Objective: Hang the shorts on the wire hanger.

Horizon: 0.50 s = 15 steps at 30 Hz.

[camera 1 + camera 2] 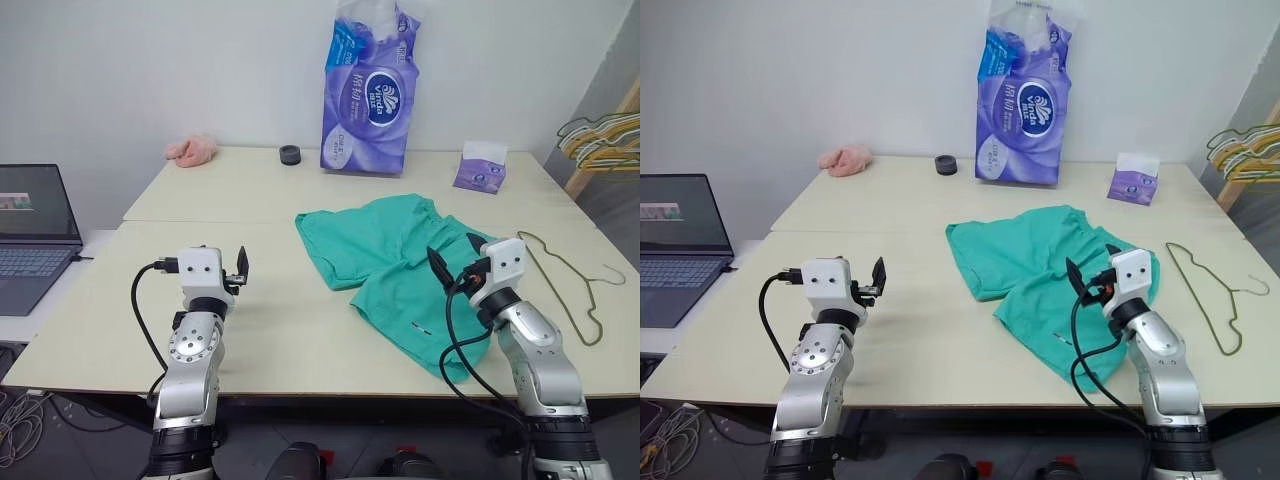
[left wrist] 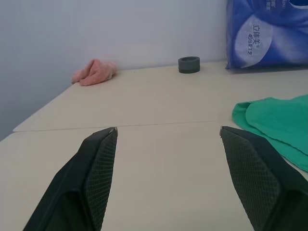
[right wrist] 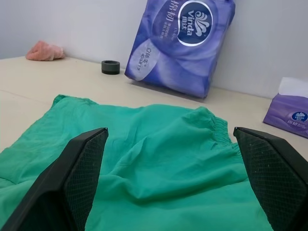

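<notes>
The right claw (image 1: 452,256) hovers level over the teal-green shorts (image 1: 395,262), its two black fingers spread wide with nothing between them. In the right wrist view the cloth spreads out below and beyond the fingertips (image 3: 89,159), gathered waistband on the far side. The left claw (image 1: 241,266) is also spread wide and empty, held level above bare table (image 1: 250,190) to the left of the shorts and well apart from them; the left wrist view shows one green edge of the cloth off to one side.

The shorts lie flat and rumpled on the pale table, right of centre, with one leg reaching towards the near edge. The wire hanger (image 1: 570,280) lies flat on the table just to the right of the shorts, apart from them, its small hook pointing towards the table's right edge.

Along the back of the table, by the wall, stand a tall purple pack of tissue (image 1: 370,90), a small purple tissue box (image 1: 480,167), a dark roll of tape (image 1: 290,155) and a small pink cloth lump (image 1: 192,150). An open laptop (image 1: 30,230) sits on a lower surface to the left. A bunch of yellow and green hangers (image 1: 605,135) hangs at the far right.
</notes>
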{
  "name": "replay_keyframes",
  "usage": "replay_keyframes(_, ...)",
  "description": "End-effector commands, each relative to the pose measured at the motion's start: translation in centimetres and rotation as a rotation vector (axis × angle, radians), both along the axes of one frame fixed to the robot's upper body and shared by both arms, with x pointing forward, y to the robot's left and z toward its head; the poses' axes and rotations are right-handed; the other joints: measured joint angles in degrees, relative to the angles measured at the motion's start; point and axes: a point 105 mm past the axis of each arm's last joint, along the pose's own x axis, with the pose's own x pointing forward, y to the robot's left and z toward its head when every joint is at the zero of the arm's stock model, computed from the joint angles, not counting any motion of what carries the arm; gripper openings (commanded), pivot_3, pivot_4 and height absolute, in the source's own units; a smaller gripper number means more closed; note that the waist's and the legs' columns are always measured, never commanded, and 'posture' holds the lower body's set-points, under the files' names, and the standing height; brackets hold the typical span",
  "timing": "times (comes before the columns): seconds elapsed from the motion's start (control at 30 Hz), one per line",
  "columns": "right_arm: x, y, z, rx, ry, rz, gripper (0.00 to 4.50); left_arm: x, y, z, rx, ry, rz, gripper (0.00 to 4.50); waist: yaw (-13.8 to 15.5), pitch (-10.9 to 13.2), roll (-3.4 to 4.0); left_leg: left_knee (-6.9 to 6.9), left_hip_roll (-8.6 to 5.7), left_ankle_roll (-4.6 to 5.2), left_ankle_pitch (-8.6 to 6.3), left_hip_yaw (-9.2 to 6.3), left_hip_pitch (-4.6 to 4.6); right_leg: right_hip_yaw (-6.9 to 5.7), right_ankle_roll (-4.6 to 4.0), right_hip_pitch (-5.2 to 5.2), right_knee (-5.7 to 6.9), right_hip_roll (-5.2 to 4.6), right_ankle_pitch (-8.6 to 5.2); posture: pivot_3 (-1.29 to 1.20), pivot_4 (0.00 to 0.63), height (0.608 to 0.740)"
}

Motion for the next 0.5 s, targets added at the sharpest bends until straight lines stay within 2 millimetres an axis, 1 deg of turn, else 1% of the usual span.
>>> replay_keyframes(0.03,0.07,0.06,1.52,-0.008,-0.055,0.007,4.46,-0.05,-0.4,1.75,0.014,-0.069,-0.015,3.61,0.0,0.0,0.0,0.0,0.0,0.0,0.0,0.0,0.0,0.0,0.0,0.0,0.0,0.0,0.0,0.21,0.0,0.74)
replay_keyframes(0.5,0.02,0.26,1.4,-0.018,-0.055,0.021,4.46,-0.07,-0.25,1.78,0.021,-0.069,-0.003,3.61,0.0,-0.1,-0.02,0.0,0.0,0.0,0.0,0.01,0.01,0.01,0.0,0.0,0.01,0.0,0.0,0.21,0.003,0.74)
